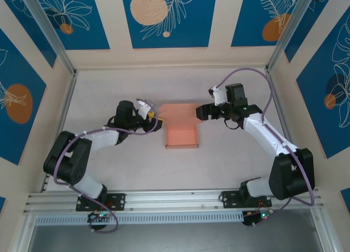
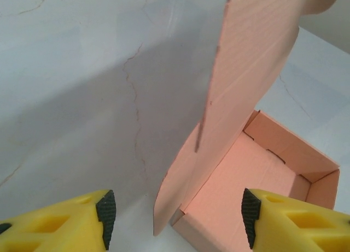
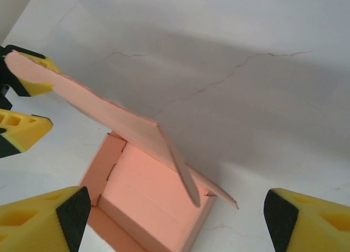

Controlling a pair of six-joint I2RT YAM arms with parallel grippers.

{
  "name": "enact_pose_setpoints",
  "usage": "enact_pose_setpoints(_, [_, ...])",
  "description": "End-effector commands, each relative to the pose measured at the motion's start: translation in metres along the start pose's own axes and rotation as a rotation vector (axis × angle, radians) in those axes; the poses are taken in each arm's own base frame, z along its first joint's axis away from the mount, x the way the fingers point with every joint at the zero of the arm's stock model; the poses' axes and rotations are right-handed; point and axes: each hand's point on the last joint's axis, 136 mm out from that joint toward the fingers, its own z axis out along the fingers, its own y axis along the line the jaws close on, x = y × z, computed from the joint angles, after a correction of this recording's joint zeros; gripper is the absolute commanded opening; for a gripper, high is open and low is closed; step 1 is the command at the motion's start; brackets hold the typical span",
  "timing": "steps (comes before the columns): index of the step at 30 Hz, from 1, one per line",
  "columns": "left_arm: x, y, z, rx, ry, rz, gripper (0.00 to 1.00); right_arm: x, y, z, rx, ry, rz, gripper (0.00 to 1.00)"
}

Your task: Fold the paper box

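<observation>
Standing in the middle of the table (image 1: pixel 109 88), the paper box (image 1: pixel 181 133) has its shallow tray (image 2: pixel 246 175) already formed, with the walls up. Its lid (image 2: pixel 257 60) rears nearly upright from the tray's far edge, and a side tab (image 3: pixel 183 178) hangs off one end of the lid. By my reading, the step in hand is closing that lid.

The left claw (image 1: pixel 157 122) sits just beside the box's left side. Its jaws are apart around the lid's edge and a tray corner, and they grip nothing. The right claw (image 1: pixel 201 112) sits just beside the lid on the right, its jaws spread wide and empty.

The next move, as I judge it, is for one claw to tip the lid over toward the near wall while the side tabs are steered inside the tray walls. The card looks thin and would likely bow if pushed at one corner, so the other claw should steady the tray.
</observation>
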Motion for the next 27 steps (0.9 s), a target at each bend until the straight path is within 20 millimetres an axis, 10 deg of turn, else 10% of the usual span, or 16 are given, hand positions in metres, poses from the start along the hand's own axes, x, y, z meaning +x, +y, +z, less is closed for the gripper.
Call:
enact_pose_setpoints(1, [-0.021, -0.002, 0.005, 0.049, -0.057, 0.023, 0.59, 0.004, -0.004, 0.013, -0.008, -0.007, -0.043, 0.84])
enact_pose_setpoints(27, [-0.01, -0.001, 0.021, 0.015, -0.043, -0.056, 0.16, 0.022, -0.003, 0.05, 0.066, 0.031, -0.053, 0.56])
